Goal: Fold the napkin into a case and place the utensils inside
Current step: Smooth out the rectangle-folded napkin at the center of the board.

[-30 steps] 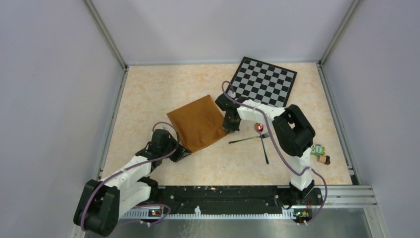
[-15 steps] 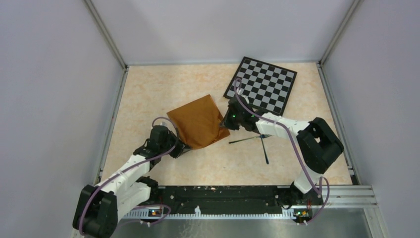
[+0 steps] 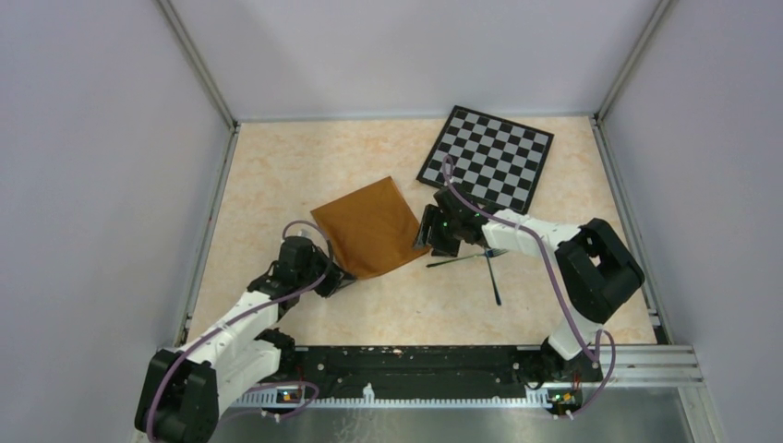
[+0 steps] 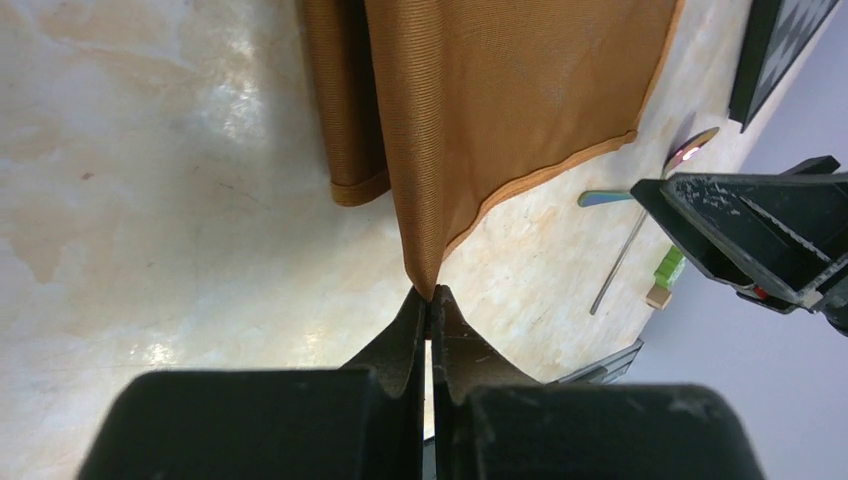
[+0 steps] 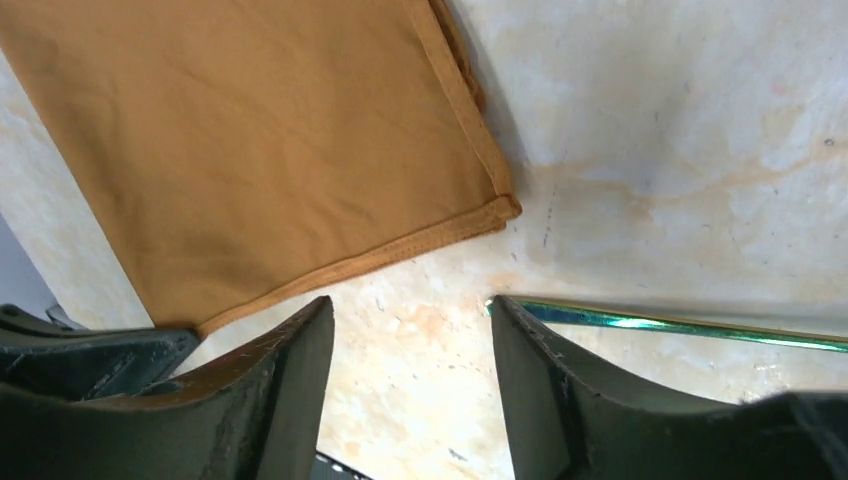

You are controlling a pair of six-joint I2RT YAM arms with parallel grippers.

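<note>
From above, I see the napkin (image 3: 367, 229) lying on the table (image 3: 277, 175), left of the crossed utensils (image 3: 487, 258). My left wrist view shows the left end effector (image 4: 430, 297) pinched closed on a napkin corner. My right wrist view shows the right end effector (image 5: 410, 340) open over bare table, a napkin corner just beyond it and a utensil handle (image 5: 680, 325) beside it.

We can read no words, numbers, labels or signs anywhere here, not on the napkin (image 3: 369, 231), not on the checkered board (image 3: 489, 157), and the little green thing (image 4: 668, 267) far off is too small to tell.
</note>
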